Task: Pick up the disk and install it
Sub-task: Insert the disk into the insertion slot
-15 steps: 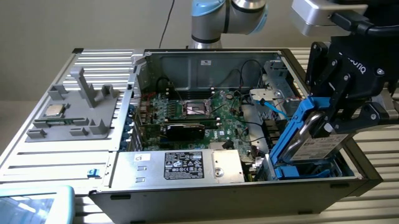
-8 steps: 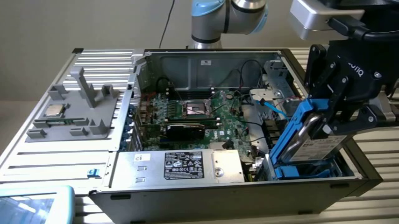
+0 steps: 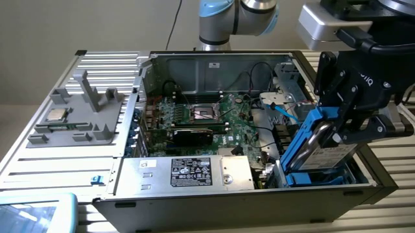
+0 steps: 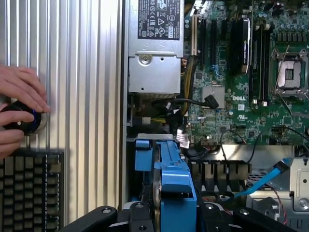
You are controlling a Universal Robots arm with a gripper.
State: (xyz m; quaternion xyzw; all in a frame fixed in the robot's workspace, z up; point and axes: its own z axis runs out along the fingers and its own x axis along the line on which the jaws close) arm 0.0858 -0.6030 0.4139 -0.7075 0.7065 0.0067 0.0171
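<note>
The black robot hand (image 3: 342,132) is clenched on the flat grey metal disk with a white label and a bright blue plastic frame (image 3: 321,148), one finger on each broad face. The disk stands on edge, leaning a little, at the exterior view's right end of the open dark computer case (image 3: 214,204). Its lower end is down among the blue plastic bay rails (image 3: 318,175) in that corner; whether it is seated there I cannot tell.

In the wrist view the disk (image 4: 170,174) is seen edge-on between the dark fingers of the hand (image 4: 166,217), just beside the green motherboard (image 4: 231,96) and the large silver box with a black label (image 4: 154,53). A light blue flat cable (image 4: 268,180) runs near the bay.

The case lies on a pale ribbed metal bench (image 4: 87,72). On the bench beside the case, at the exterior view's left, a grey plastic fixture (image 3: 84,104) carries a small square silver chip (image 3: 56,115). A person's fingers (image 4: 21,84) rest on a round black knob (image 4: 19,121) beside a dark keyboard (image 4: 29,188)
</note>
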